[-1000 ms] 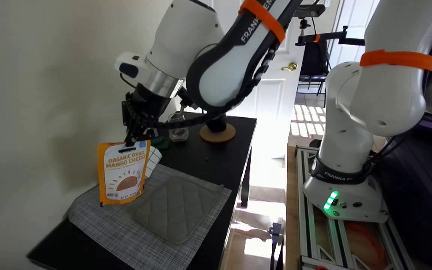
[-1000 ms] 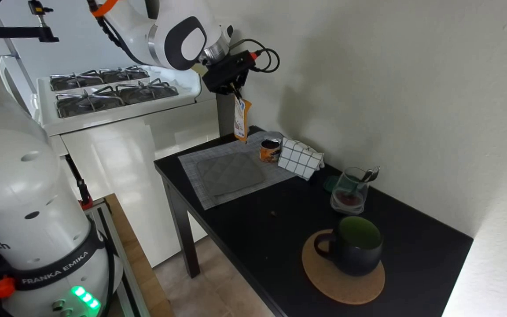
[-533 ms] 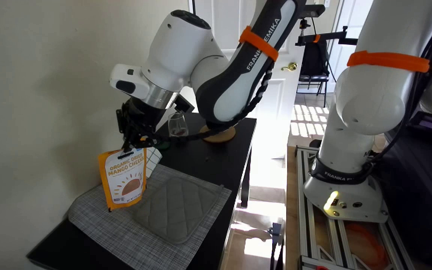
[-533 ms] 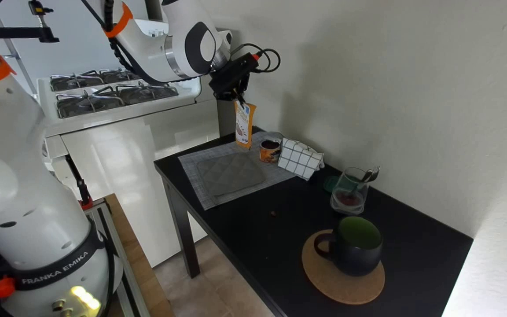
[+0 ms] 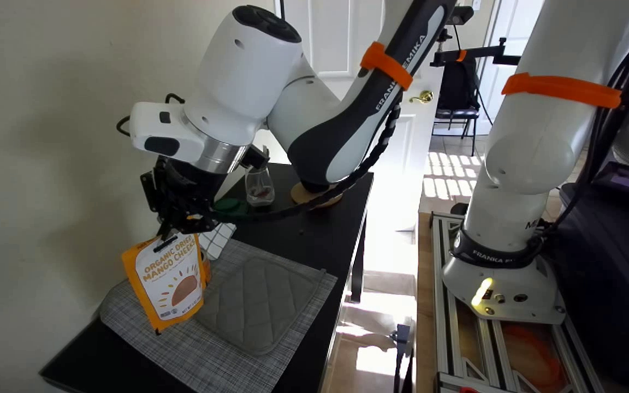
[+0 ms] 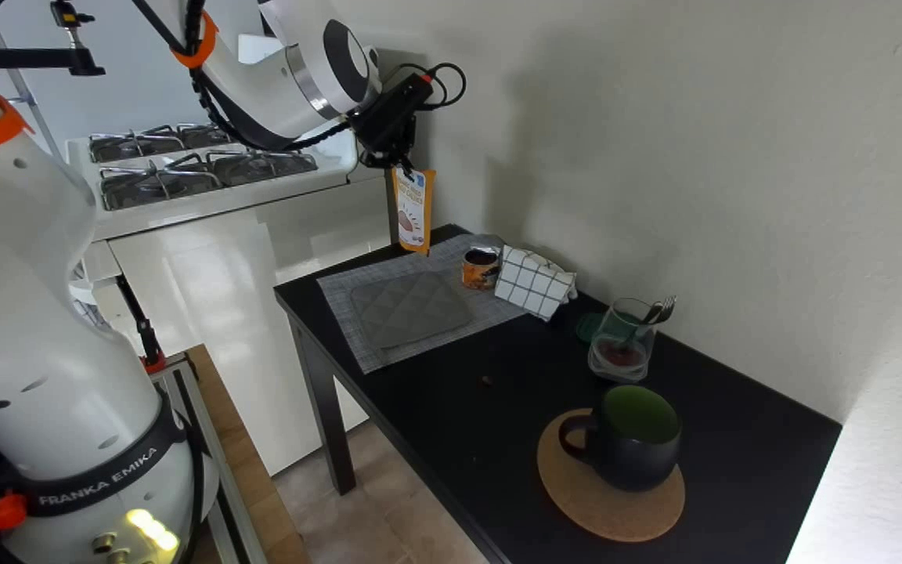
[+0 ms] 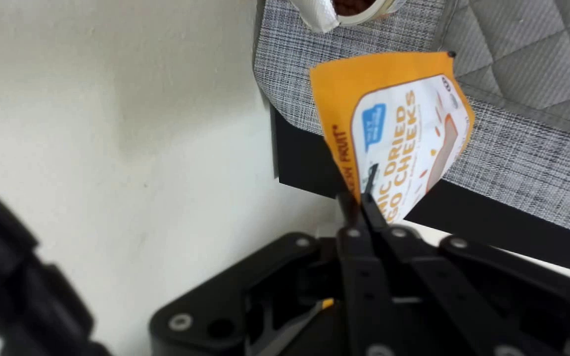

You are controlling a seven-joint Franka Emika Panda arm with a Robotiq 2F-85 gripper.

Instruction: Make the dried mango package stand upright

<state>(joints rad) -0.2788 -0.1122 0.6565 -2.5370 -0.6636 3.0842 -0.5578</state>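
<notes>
The dried mango package is an orange pouch with a pale label, seen in both exterior views and the wrist view. It also shows in an exterior view, hanging below the gripper. My gripper is shut on the package's top edge, near its hang slot. The pouch hangs tilted, with one lower corner lowest. It appears held in the air over the wall-side end of the grey placemat. The pinched edge is partly hidden by the fingers.
A quilted grey potholder lies on the placemat. An orange can and a checked white cloth stand near the wall. Farther along are a glass with forks and a dark mug on a cork coaster. The wall is close beside the gripper.
The gripper has carried the package toward the placemat's wall-side end. The pouch has gone from nearly straight to more tilted. The arm's base light changed from green to yellow.
</notes>
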